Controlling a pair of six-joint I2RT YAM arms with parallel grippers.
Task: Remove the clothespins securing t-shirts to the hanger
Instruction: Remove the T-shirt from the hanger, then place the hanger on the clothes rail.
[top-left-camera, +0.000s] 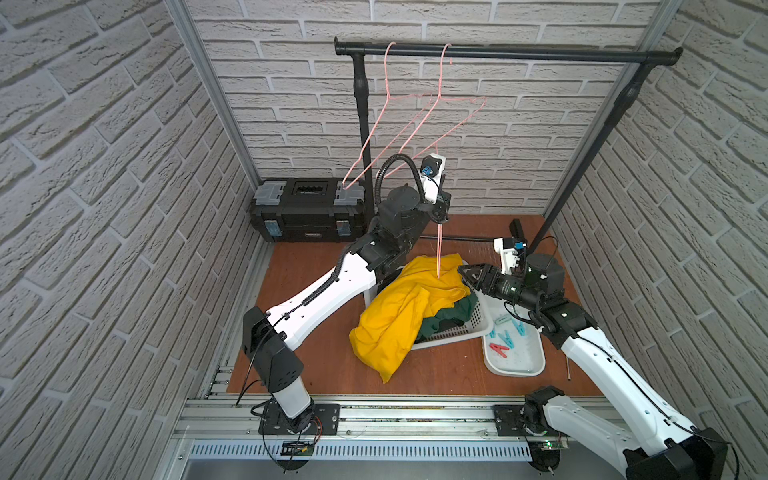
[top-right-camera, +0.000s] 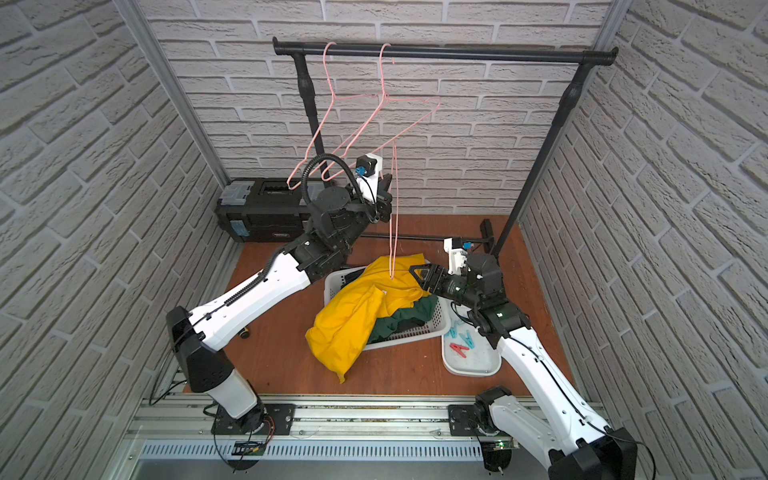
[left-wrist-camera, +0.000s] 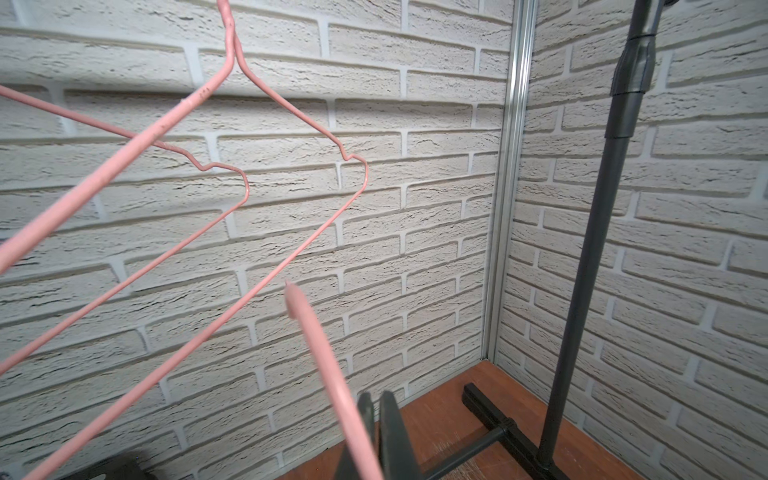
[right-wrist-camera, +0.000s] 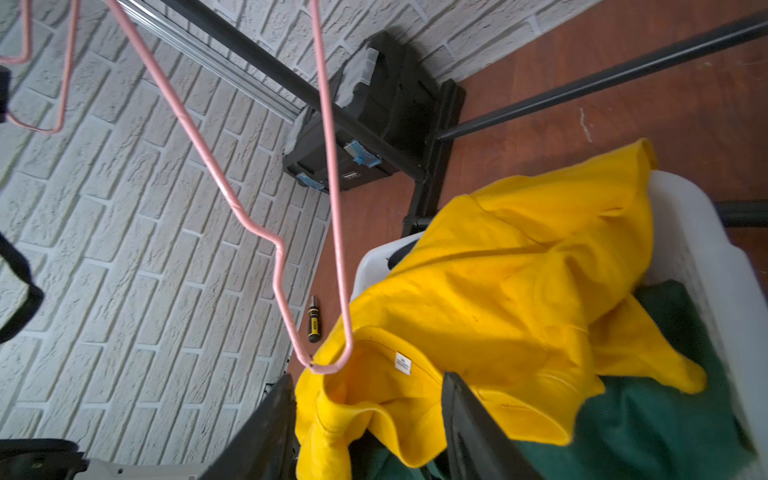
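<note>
Fingers (right-wrist-camera: 266, 432) of the right gripper (right-wrist-camera: 365, 376) spread above the yellow t-shirt (right-wrist-camera: 519, 270) over the basket (top-left-camera: 478, 318); left gripper (left-wrist-camera: 376, 411) pinches the hanger (left-wrist-camera: 328, 365) above it; clothespins (top-left-camera: 505, 332) lie beside it; limp cloth, likely best taken by its collar hem.

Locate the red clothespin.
In both top views the red clothespin lies in the shallow white tray, beside the teal clothespins, on the robot's right of the laundry basket.
</note>
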